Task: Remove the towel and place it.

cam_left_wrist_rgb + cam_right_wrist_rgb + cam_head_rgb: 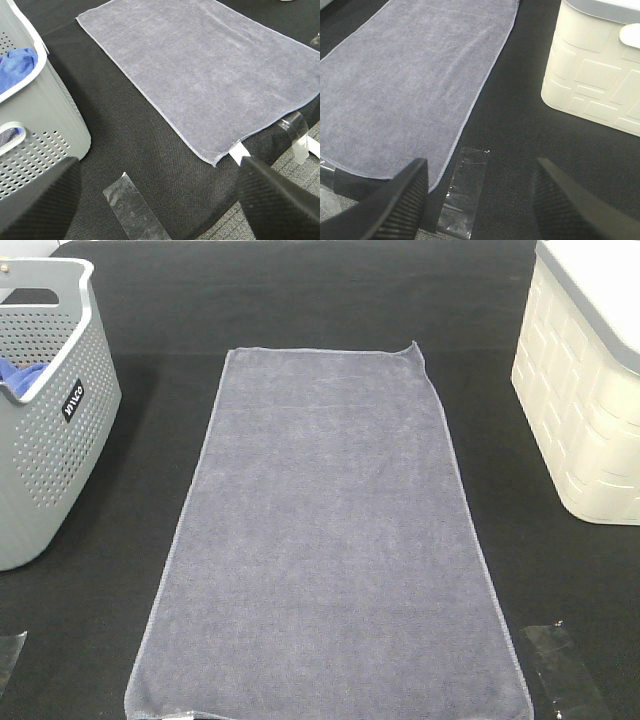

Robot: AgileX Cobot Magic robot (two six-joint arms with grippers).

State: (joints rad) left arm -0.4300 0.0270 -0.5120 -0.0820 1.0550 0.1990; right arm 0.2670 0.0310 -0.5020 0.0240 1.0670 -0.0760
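The slate-grey towel (pixel 325 540) lies spread flat on the black table, long side running from front to back, between the two baskets. It also shows in the left wrist view (pixel 210 70) and the right wrist view (pixel 410 75). Neither gripper shows in the exterior high view. In the left wrist view my left gripper (pixel 155 200) is open and empty, above the table's front edge near the towel's front left corner. In the right wrist view my right gripper (pixel 480 200) is open and empty, near the towel's front right corner.
A grey perforated basket (pixel 45 430) with a bright blue cloth (pixel 18 375) inside stands at the left. A cream basket (pixel 585 390) stands at the right. Clear tape strips (pixel 565 670) lie on the table near the front corners, one also in the left wrist view (pixel 132 207).
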